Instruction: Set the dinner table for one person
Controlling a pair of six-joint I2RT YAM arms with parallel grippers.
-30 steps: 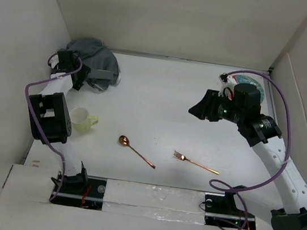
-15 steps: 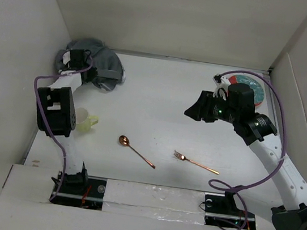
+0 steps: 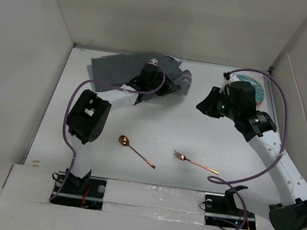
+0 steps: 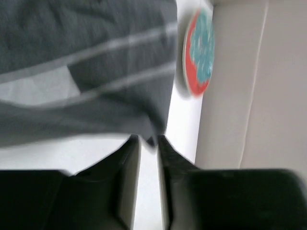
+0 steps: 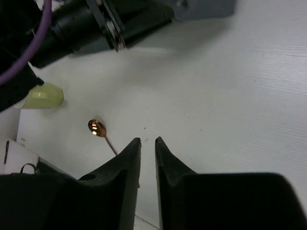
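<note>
Nearest the arm bases, a slim copper-coloured metal spoon (image 3: 135, 149) and a matching copper fork (image 3: 195, 162) lie loose and well apart on the dinner table (image 3: 158, 121), the large matte white tabletop walled by white panels. Neither sits in a place setting. A small pale yellow mug (image 5: 43, 96) stands off at the left side, seen only from the right wrist view.

Judged from this, the job is in its early part: no mat lies flat, and the plate, cutlery and mug are all yet to be arranged.

Farther out, the right gripper (image 5: 147, 141) hovers above bare tabletop right of centre, its jaws only a narrow slit apart with nothing between them. Beyond it, the left gripper (image 4: 148, 139) is just letting go of the edge of the dark grey cloth placemat with pale stripes (image 3: 114, 66). The placemat drapes rumpled along the far side, the tabletop just below. In the far right corner a round red-rimmed plate with a teal centre (image 3: 255, 86) rests beside the wall
</note>
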